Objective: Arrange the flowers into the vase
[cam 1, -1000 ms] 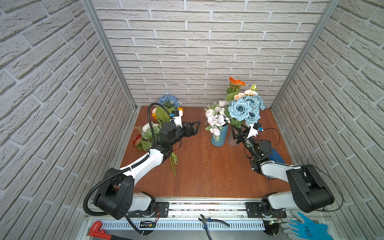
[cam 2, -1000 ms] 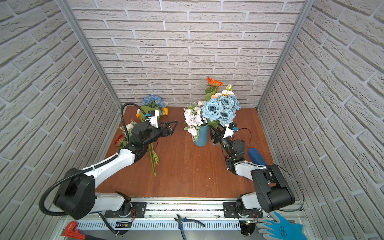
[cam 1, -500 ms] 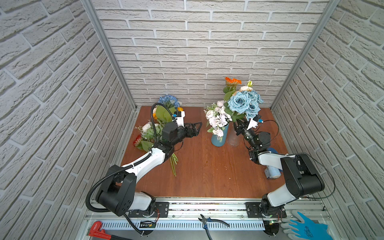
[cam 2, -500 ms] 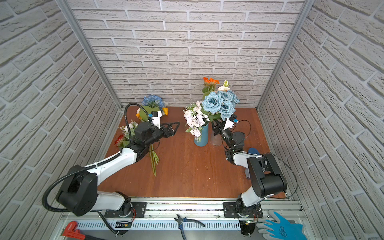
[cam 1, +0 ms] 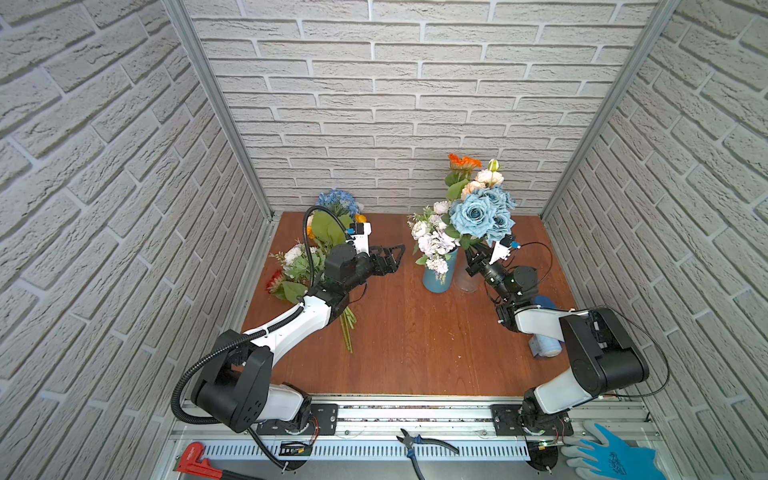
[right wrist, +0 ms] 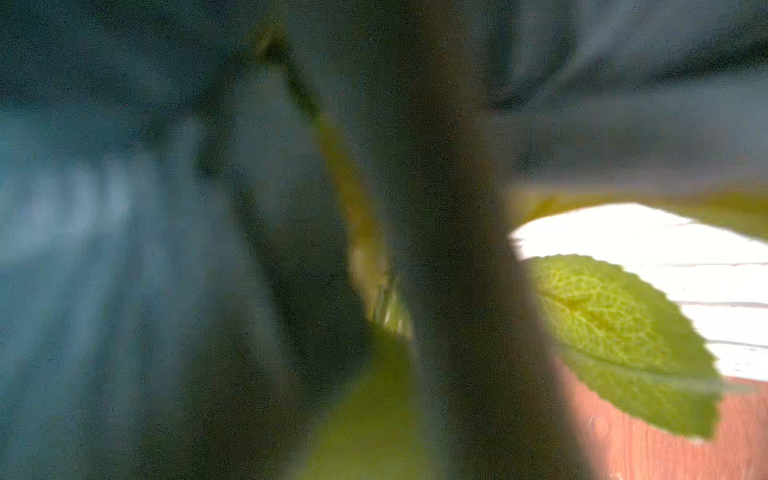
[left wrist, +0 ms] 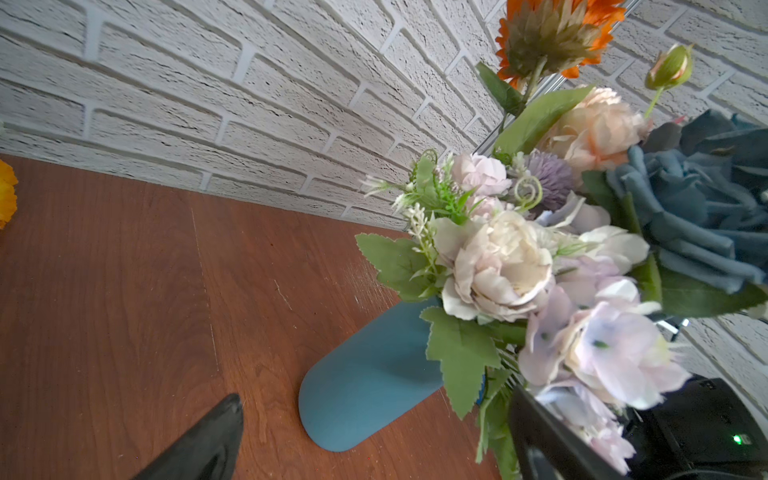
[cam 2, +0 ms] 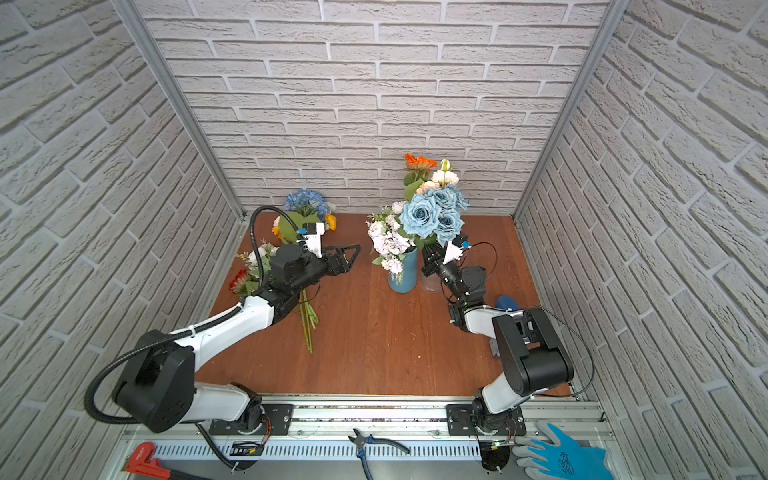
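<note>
Both top views: right gripper (cam 1: 473, 257) clenched under the blue roses (cam 1: 478, 214), above the clear glass vase (cam 1: 466, 281), which stands just right of the blue vase (cam 1: 436, 280). Cannot tell if a stem is caught. Left gripper (cam 1: 397, 258) released, over mid-table (cam 1: 415, 353). Loose flowers (cam 1: 307, 266) lie far left.

Left wrist: blue vase holds the white-lilac bunch (left wrist: 498, 266); jaws empty.

Right wrist: blur, one green leaf (right wrist: 615, 332).

Judgement: lower the stems straight and slowly, and brace the glass vase against tipping.
</note>
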{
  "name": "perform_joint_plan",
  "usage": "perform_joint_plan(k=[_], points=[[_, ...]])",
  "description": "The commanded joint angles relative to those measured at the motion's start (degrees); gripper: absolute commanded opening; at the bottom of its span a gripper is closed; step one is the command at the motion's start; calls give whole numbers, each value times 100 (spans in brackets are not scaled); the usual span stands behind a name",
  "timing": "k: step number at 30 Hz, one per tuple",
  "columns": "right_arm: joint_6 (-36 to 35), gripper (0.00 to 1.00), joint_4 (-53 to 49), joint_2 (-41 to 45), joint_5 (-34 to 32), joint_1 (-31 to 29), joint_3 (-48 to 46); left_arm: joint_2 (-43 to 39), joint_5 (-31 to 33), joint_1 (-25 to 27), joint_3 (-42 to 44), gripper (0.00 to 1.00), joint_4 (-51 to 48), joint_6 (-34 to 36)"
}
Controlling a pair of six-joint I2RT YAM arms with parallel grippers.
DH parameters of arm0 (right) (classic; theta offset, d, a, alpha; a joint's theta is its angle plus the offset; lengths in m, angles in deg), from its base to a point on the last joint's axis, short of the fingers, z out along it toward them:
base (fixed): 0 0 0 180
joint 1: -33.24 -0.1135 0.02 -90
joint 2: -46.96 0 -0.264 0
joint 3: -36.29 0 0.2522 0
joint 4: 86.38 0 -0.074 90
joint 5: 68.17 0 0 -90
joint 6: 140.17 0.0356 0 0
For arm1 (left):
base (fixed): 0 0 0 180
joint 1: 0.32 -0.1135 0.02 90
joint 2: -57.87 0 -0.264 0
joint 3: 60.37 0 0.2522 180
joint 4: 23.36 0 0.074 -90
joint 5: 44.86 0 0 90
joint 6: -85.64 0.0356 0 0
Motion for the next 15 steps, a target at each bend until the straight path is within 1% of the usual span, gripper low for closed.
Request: perform_joint_plan(k=[1,4,7,11,13,15], points=[[-664,7,-877,228,-14,-201,-128,-30,43,47,-217,98,165,86],[-896,7,-1263,168,-46,-321,-52,-3,35,69,-237,98,175,86],[-881,7,-1115,67,-150,-323,-122,-21,34,86,-247,98,169,84],[-872,8,-1178,-52,-189,-339,-103,-79,53,103,-226,98,141,102],[-849,12,-1114,-63,-218,-350,-158,-106,54,97,-215,98,123,108],[-823,20,-1017,33,-271,-353,-259,-132,69,98,-202,98,105,127]])
